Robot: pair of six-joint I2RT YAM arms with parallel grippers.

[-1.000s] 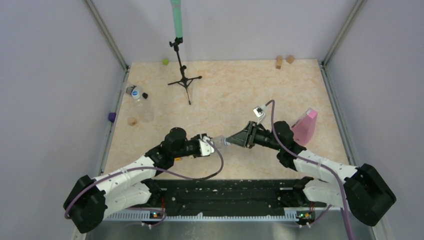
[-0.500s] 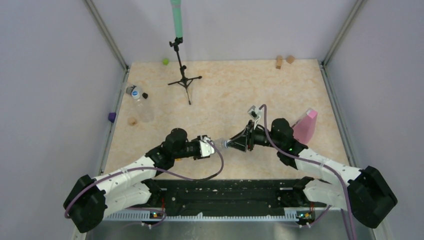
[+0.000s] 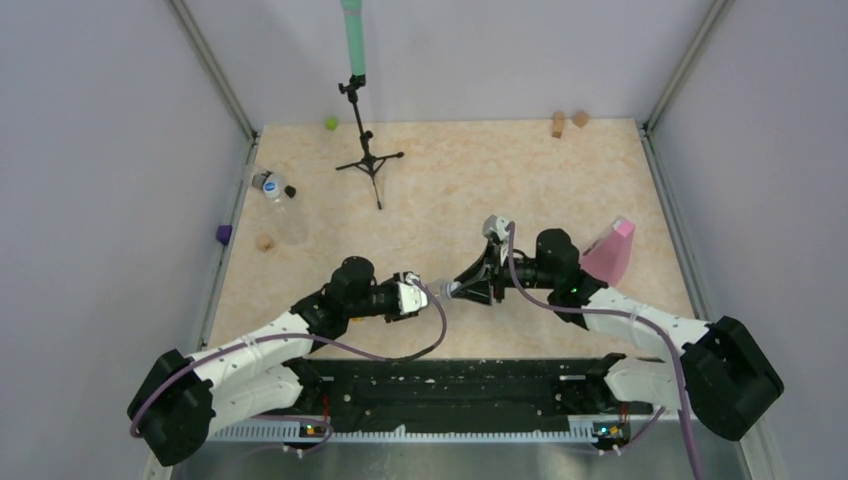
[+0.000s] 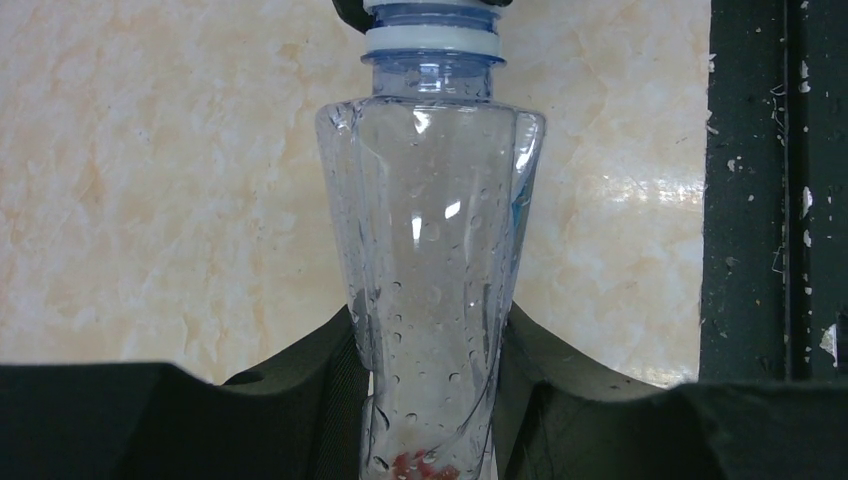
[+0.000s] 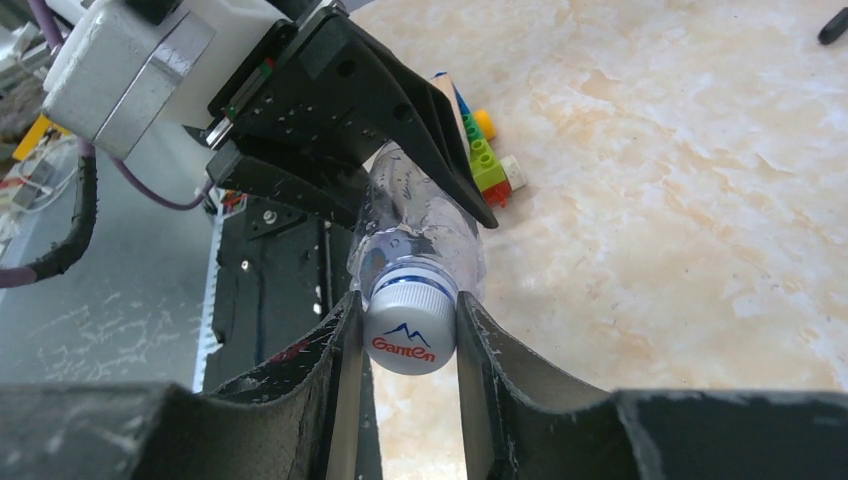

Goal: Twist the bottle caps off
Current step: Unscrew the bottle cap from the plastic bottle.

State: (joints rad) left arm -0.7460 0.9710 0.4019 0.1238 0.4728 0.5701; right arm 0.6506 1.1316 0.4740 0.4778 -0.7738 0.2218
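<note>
Two small clear plastic water bottles are being dealt with, and neither is judged finished. One clear bottle (image 4: pixel 430 230) is being held tilted, cap end higher, above the beige marbled tabletop (image 3: pixel 450 170), around the middle and towards the near edge. Its lower body is being clamped tightly by the left gripper (image 3: pixel 418 291), while its round white screw cap with the blue and red logo (image 5: pixel 408 325) is being pinched on both sides by the right gripper (image 3: pixel 467 287). That cap is being seen seated on the neck, so the unscrewing is judged under way and not completed; how far the thread is loosened cannot be told. The other bottle (image 3: pixel 272 187) is standing upright at the far left beside the wall, untouched, its cap too small to be judged.
</note>
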